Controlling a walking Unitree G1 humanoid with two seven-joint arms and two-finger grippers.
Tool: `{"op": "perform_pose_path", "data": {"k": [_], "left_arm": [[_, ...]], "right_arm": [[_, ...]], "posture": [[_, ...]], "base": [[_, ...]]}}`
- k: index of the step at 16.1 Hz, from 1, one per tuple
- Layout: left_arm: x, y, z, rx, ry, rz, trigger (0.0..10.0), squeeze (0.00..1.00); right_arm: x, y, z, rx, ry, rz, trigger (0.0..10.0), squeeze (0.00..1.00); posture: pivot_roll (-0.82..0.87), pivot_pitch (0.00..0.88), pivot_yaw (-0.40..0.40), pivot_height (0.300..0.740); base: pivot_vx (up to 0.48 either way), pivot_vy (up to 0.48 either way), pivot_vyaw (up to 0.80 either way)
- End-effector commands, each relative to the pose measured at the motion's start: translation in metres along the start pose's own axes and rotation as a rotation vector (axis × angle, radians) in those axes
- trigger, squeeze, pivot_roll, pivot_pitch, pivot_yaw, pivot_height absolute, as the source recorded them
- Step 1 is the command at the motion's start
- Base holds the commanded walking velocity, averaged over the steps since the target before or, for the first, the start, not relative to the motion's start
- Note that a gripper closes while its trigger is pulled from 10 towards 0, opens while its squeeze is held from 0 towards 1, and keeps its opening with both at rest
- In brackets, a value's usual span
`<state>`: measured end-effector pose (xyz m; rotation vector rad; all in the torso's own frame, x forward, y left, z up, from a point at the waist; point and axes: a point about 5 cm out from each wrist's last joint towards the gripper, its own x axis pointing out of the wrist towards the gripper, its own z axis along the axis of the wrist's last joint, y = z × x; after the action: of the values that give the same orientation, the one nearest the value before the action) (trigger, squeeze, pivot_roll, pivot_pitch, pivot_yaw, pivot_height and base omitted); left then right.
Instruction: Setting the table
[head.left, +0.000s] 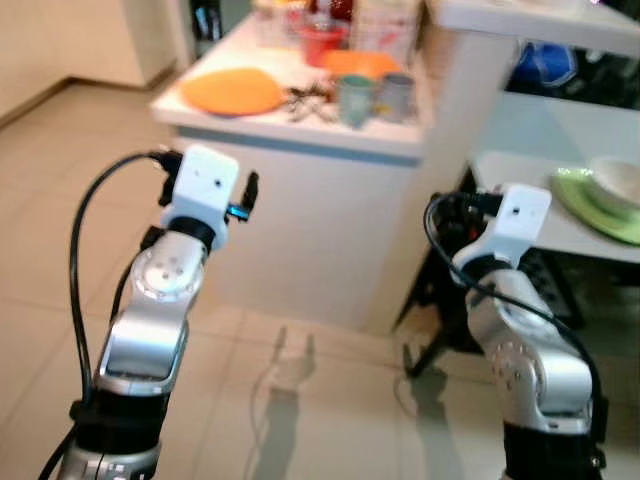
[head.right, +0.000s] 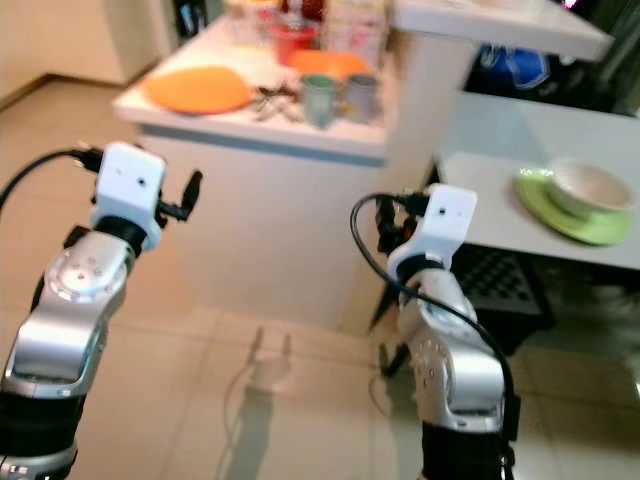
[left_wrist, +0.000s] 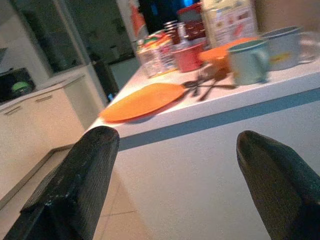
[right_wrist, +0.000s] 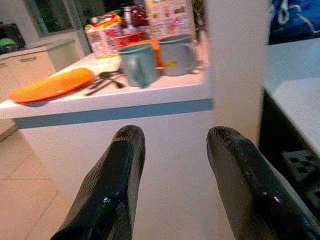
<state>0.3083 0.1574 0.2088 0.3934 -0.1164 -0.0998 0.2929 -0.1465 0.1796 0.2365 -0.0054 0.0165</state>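
Both grippers are hanging empty in front of the counter (head.left: 300, 135), so the step in hand looks like the approach, with nothing picked up yet. The left gripper (left_wrist: 175, 185) is holding its fingers wide apart and is pointing at the counter. The right gripper (right_wrist: 175, 180) is also parted, less widely, and is facing the same way near the counter's right corner.

The orange plate (head.left: 232, 91) is lying at the counter's near left corner, beyond the left gripper and well apart from it. A cluster of cutlery (head.left: 312, 101) is resting just right of the plate, close to the near edge. Two mugs (head.left: 355, 98) are standing side by side beyond the cutlery, toward the right corner, with a red cup (head.left: 322, 42) and packets further back.

A green plate (head.right: 570, 215) carrying a white bowl (head.right: 590, 186) is already sitting on the lower table (head.right: 490, 200) to the right.

The next move probably calls for stepping closer and reaching an arm over the counter's edge, since both grippers are sitting just short of it. The plate, lying flat, will likely need a grip at its rim.
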Motion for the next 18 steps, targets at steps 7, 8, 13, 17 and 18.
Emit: {"op": "perform_pose_path", "data": {"k": [7, 8, 13, 17, 18], "left_arm": [[0.002, -0.003, 0.006, -0.023, -0.037, 0.017, 10.0, 0.0], [0.002, -0.001, 0.007, -0.053, -0.043, 0.035, 10.0, 0.0], [0.003, 0.001, 0.003, -0.06, -0.027, 0.055, 10.0, 0.0], [0.005, 0.002, 0.006, -0.079, -0.038, 0.061, 10.0, 0.0], [0.005, 0.003, 0.007, -0.083, -0.04, 0.065, 10.0, 0.0]], "right_arm": [[0.0, -0.01, -0.001, -0.006, 0.023, -0.042, 10.0, 0.0], [0.0, -0.011, 0.002, -0.005, 0.019, -0.041, 10.0, 0.0], [0.005, -0.011, 0.01, -0.093, -0.013, -0.034, 10.0, 0.0], [0.009, -0.009, 0.014, -0.109, -0.029, -0.019, 10.0, 0.0], [0.01, -0.009, 0.015, -0.104, -0.031, -0.016, 10.0, 0.0]], "posture": [[0.0, 0.0, -0.045, 0.74], [0.0, 0.0, -0.045, 0.74], [0.0, 0.0, -0.049, 0.74], [0.01, 0.0, -0.057, 0.74], [0.01, 0.0, -0.058, 0.74]], "base": [[0.0, 0.411, 0.0], [0.0, 0.0, 0.0], [0.0, 0.0, 0.0], [0.245, 0.0, 0.0], [0.371, 0.0, 0.0]]}}
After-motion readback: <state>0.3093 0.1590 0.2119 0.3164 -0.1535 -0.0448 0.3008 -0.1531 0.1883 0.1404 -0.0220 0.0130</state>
